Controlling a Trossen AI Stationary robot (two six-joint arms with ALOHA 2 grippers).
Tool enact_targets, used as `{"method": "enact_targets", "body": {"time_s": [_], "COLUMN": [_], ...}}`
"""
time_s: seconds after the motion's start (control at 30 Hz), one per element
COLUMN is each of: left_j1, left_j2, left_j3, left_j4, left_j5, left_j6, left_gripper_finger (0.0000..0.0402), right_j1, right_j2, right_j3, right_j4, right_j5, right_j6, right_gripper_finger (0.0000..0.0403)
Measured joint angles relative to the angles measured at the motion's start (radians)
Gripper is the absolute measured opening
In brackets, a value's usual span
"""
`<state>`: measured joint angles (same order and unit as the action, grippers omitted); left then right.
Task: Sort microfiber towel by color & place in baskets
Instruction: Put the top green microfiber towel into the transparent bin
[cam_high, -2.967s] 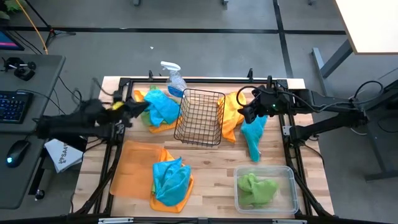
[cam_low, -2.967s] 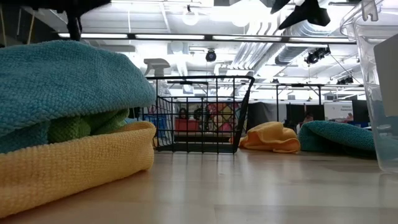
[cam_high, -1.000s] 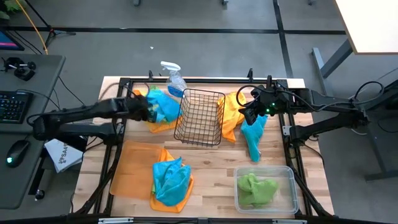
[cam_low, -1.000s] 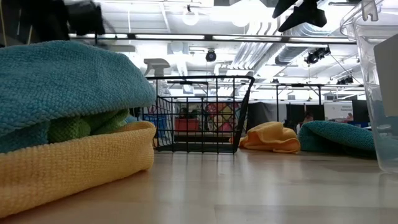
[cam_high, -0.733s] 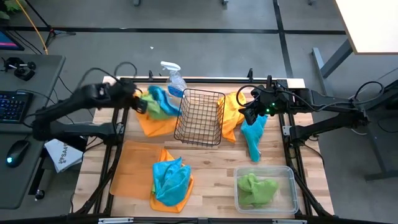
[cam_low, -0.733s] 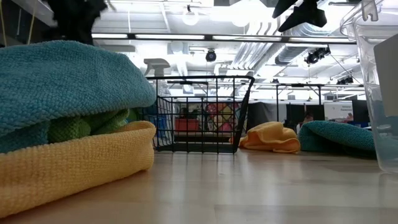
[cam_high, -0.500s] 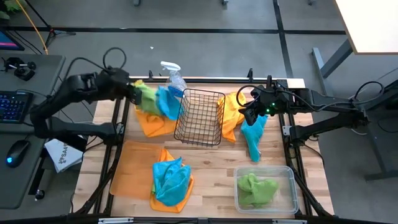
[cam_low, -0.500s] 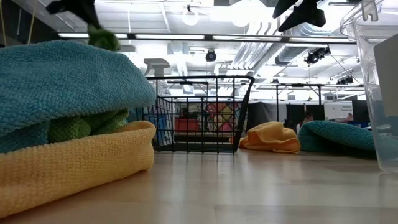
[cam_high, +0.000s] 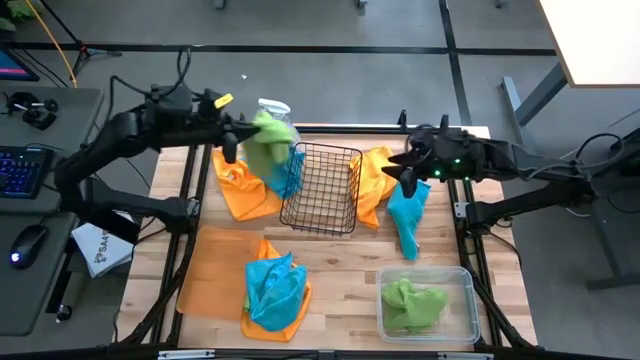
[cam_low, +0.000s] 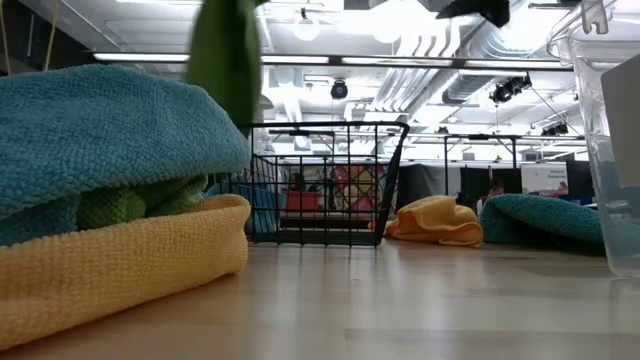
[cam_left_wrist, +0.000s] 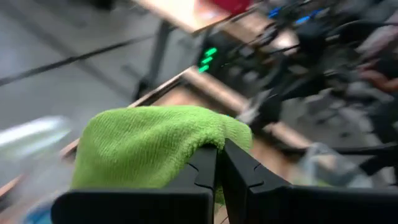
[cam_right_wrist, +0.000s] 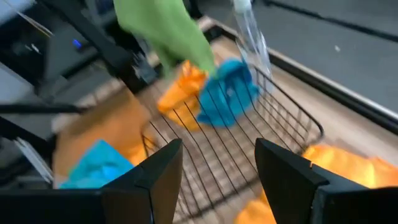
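High view: left gripper (cam_high: 238, 137) is clamping a green towel (cam_high: 266, 133) above the bench's (cam_high: 340, 262) far-left corner; the clear tub (cam_high: 426, 303) is sitting diagonally opposite, near-right, closer to the right arm. Low view: the towel is hanging long-axis vertical. Left wrist view: jaws are pinching it tight. Right wrist view: right gripper (cam_right_wrist: 214, 163) is hovering half open, empty, beside the wire basket (cam_right_wrist: 236, 149).

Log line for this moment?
left gripper: shut on green towel, lifted beside black wire basket | right gripper: open, over blue towel
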<state>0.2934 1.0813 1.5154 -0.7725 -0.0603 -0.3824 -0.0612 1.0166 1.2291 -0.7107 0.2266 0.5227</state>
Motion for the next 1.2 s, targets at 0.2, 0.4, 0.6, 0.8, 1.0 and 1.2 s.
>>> {"method": "enact_targets", "body": {"time_s": [0.2, 0.4, 0.6, 0.8, 1.0, 1.2], "left_j1": [-0.060, -0.069, -0.088, -0.096, -0.115, -0.115], "left_j2": [0.120, 0.253, 0.367, 0.427, 0.446, 0.439], "left_j3": [0.000, 0.049, 0.177, 0.229, 0.237, 0.237], "left_j4": [0.266, 0.457, 0.456, 0.455, 0.487, 0.501], "left_j5": [0.066, 0.180, 0.218, 0.220, 0.235, 0.242], "left_j6": [-0.001, -0.034, 0.007, 0.010, 0.011, 0.010], "left_gripper_finger": [0.0000, 0.0000, 0.0000, 0.0000, 0.0000, 0.0000], "right_j1": [0.000, 0.001, 0.000, 0.000, 0.000, 0.005], "right_j2": [0.016, 0.098, 0.174, 0.230, 0.294, 0.308], "right_j3": [0.000, 0.000, 0.000, 0.000, 0.000, 0.000], "right_j4": [0.200, 0.385, 0.470, 0.559, 0.684, 0.758], "right_j5": [-0.094, -0.215, -0.171, -0.166, -0.166, -0.148], "right_j6": [-0.059, -0.225, -0.372, -0.401, -0.393, -0.393], "right_gripper_finger": [0.0195, 0.0195, 0.0195, 0.0195, 0.0236, 0.0299]}}
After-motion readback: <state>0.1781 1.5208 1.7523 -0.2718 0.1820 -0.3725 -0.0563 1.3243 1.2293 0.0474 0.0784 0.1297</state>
